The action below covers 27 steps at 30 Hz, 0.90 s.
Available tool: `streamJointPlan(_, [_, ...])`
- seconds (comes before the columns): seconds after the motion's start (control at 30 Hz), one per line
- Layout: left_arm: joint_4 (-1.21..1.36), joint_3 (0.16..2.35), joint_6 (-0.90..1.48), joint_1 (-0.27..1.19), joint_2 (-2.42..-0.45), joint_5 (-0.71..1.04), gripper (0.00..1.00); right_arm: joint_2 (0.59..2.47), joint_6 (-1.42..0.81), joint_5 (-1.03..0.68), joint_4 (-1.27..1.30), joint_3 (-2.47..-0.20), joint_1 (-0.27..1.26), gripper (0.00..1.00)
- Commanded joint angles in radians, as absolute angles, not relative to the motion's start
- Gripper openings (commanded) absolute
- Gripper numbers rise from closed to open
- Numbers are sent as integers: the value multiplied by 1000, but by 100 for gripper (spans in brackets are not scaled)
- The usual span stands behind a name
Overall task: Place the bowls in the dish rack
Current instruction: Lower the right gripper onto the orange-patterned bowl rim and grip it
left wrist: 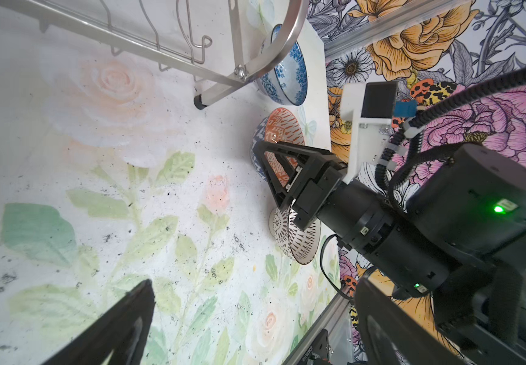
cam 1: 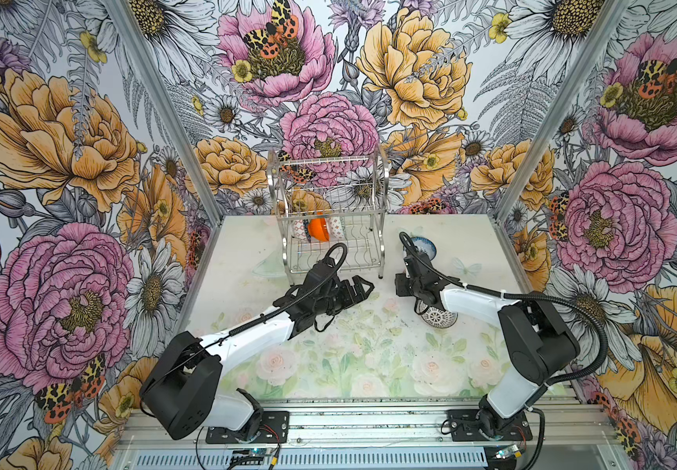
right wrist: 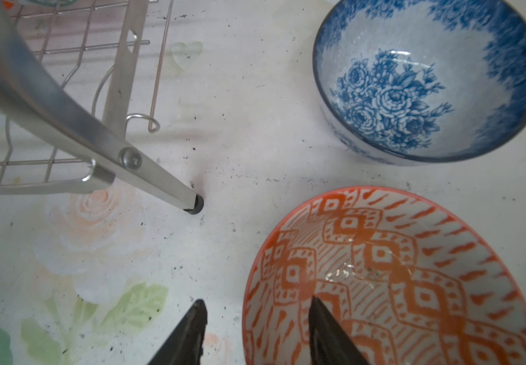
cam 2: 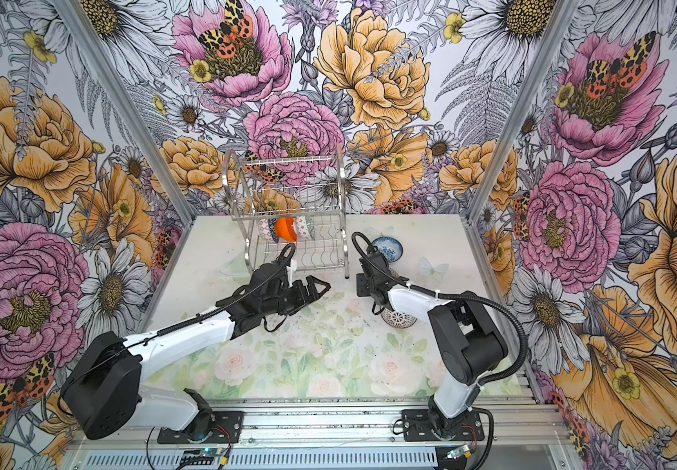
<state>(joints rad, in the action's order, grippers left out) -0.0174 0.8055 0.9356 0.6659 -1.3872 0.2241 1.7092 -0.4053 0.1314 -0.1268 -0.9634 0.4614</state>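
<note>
The bench [cam 1: 328, 366], covered in a pale rose print, fills the floor of the flowered booth. At its far middle stands the dish rack [cam 1: 363, 255], a two-tier silver wire frame, upright on its legs. The left arm [cam 1: 247, 329] reaches from the near left toward the middle. Its left pincer [cam 1: 360, 288] hovers over bare bench just in front of the rack's right front leg, spread wide and holding nothing. The right arm [cam 1: 475, 299] bends in from the near right, and its right pincer [right wrist: 257, 300] hangs about half wide over the orange-red patterned bowl [right wrist: 397, 278]. In the right wrist view one finger [right wrist: 192, 331] sits outside the rim and the other inside, with a gap on either side of the wall, so nothing is clasped. That bowl stands upright on the bench to the right of the rack's right front leg, hidden under the arm in both top views. Just beyond it sits the blue-white floral bowl [cam 1: 427, 245], upright and near the rack's right side. Nearer the robot, half under the right arm, stands the white bowl with black lattice [cam 1: 436, 318], upright, its patterned inside showing. On the left part of the rack's lower shelf the plain orange bowl [cam 1: 317, 230] stands on edge between two patterned bowls [cam 1: 336, 228], whose patterns are too small to read.
</note>
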Motion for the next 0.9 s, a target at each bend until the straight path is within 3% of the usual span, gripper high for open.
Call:
streamJointPlan(0.0, [3,780,932,646,-1352,222,99,1744,-390,141,-149,-1003,460,48])
streamJointPlan(0.47, [-14,732,940,570,-1280,256,99,1761,-392,126,-159,-1013,474,8])
streamJointPlan(0.87, [-35,682,948,481,-1196,295,99,1710,-434,98,-165,-1029,577,2])
